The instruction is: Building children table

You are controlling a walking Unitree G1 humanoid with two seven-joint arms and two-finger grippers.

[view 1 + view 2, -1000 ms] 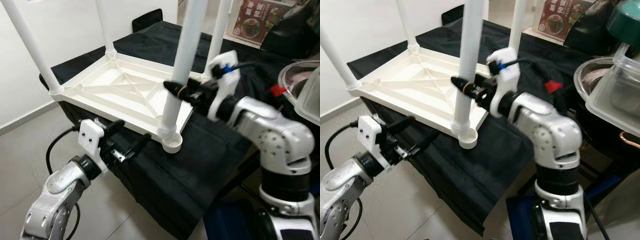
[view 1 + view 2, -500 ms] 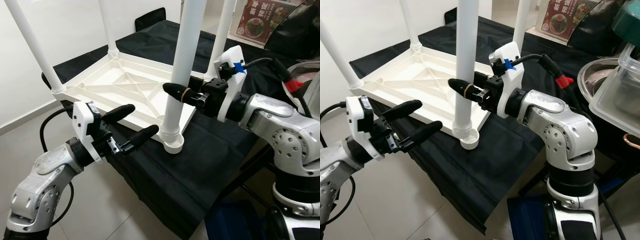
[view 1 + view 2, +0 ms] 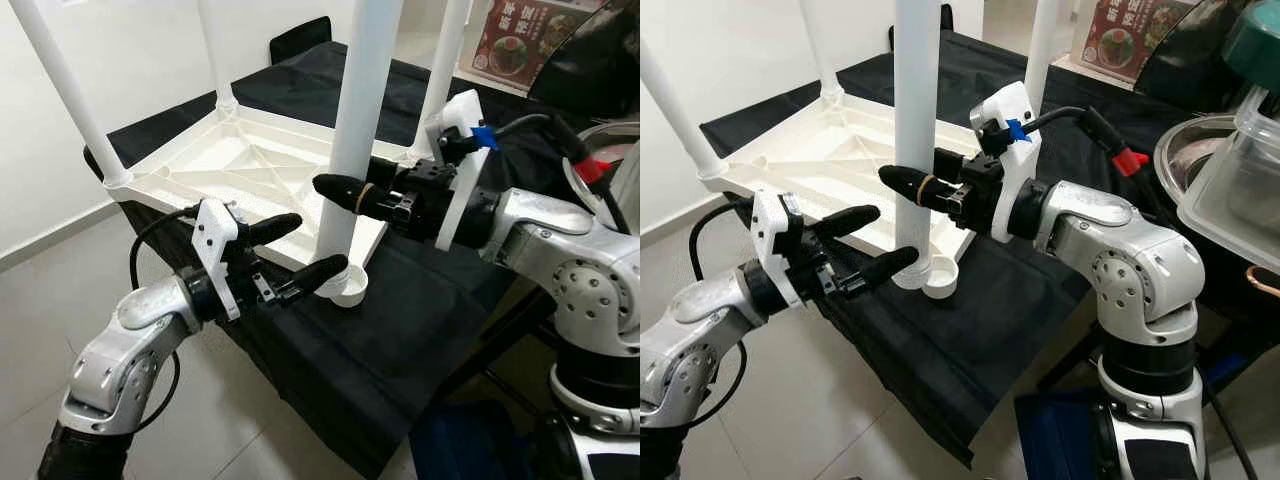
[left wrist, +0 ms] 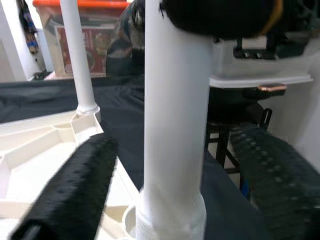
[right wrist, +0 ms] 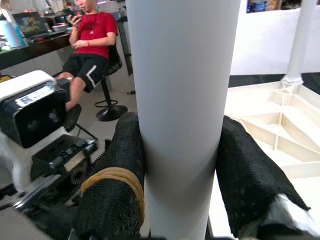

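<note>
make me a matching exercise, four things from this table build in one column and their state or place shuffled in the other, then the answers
Things:
1. right gripper
2. left gripper
3. white tabletop
4. black cloth

States or places:
A. lies upside down with its ribbed underside facing up
B. open, fingers either side of the near leg's base, not touching it
C. shut on the near white leg, above its socket
D. draped over the surface under the tabletop, hanging off the front edge

Pairs: 1-C, 2-B, 3-A, 4-D
</note>
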